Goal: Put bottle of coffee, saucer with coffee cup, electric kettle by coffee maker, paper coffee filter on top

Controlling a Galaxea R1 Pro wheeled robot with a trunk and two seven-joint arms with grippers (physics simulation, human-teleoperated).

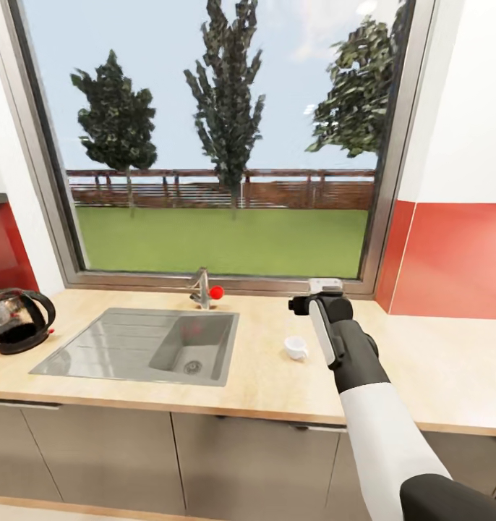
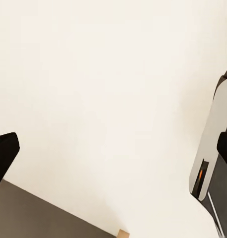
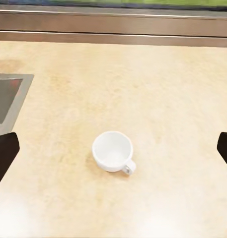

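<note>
A light wood worktop [image 1: 436, 376] runs beneath a wide window, an inset steel sink [image 1: 118, 347] at its middle. One coffee cup [image 3: 113, 151] stands upright on bare wood just right of the sink, mouth up, its handle turned away from the sink. One electric kettle [image 1: 16, 318] sits at the far left edge. The right gripper [image 3: 113, 151] hovers above the cup, fingers spread wide. The left gripper [image 2: 113, 148], likewise spread, faces the pale floor.
</note>
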